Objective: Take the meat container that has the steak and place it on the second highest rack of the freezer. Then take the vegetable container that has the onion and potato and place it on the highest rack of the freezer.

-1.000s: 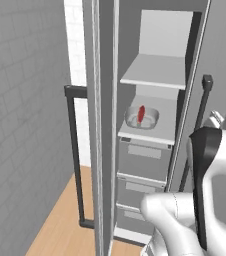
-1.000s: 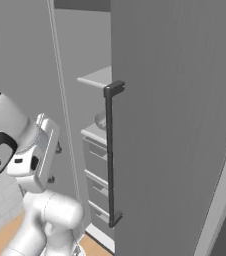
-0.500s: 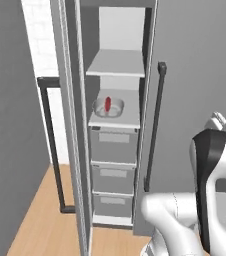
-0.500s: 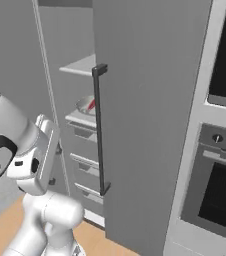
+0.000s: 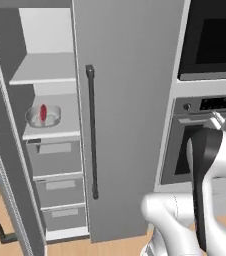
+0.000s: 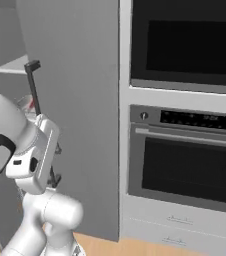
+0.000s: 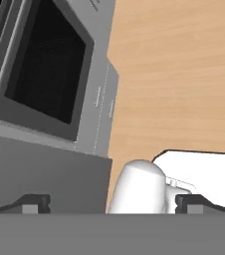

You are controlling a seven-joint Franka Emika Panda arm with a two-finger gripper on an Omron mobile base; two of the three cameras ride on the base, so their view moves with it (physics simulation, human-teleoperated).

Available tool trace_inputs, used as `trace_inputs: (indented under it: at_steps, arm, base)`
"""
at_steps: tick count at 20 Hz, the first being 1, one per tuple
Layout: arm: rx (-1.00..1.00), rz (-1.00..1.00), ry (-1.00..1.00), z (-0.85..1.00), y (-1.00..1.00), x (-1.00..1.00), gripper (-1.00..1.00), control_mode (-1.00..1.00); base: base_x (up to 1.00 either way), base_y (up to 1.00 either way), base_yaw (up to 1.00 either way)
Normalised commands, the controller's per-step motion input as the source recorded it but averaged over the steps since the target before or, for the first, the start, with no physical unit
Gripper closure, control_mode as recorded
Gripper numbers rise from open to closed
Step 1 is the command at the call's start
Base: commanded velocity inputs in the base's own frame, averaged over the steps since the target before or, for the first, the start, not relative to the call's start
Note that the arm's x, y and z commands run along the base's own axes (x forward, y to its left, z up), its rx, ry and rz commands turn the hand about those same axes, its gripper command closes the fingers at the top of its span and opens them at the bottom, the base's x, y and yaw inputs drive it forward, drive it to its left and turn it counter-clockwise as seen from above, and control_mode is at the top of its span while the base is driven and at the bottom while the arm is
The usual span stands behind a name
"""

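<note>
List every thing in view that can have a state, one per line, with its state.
freezer door: swung open at the left.
right-hand door: closed.
meat container: on the second highest rack, red steak inside.
highest rack: bare.
freezer drawers: shut.
oven door: closed.
gripper: open, holding nothing.

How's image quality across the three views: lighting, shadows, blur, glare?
Left base view: flat even render light, soft shading under the freezer shelves, meat container slightly soft but readable. Right base view: no glare on the dark oven door, edges a bit blurred. Hand view: tilted, wood floor sharp, no cast shadows to speak of; the gripper has its jaws wide apart at the bottom edge.
</note>
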Motion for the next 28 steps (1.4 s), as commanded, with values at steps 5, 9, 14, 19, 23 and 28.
trace_inputs:
  at_steps: [5,9,14,19,23,28]
  arm:
    - [0.00,0.00,0.00,0.00,0.00,0.00,-1.00,1.00]
    - [0.00,0.00,0.00,0.00,0.00,0.00,-1.00,1.00]
    - [0.00,0.00,0.00,0.00,0.00,0.00,-1.00,1.00]
    - [0.00,0.00,0.00,0.00,0.00,0.00,-1.00,1.00]
    - [0.00,0.00,0.00,0.00,0.00,0.00,-1.00,1.00]
    - [0.00,0.00,0.00,0.00,0.00,0.00,-1.00,1.00]
  base:
    - [0.08,-0.94,-0.27]
    - [0.39,-1.00,-0.20]
    - [0.45,-1.00,-0.14]
    - [0.46,-1.00,-0.04]
    - [0.50,-1.00,0.01]
    - [0.64,-1.00,0.11]
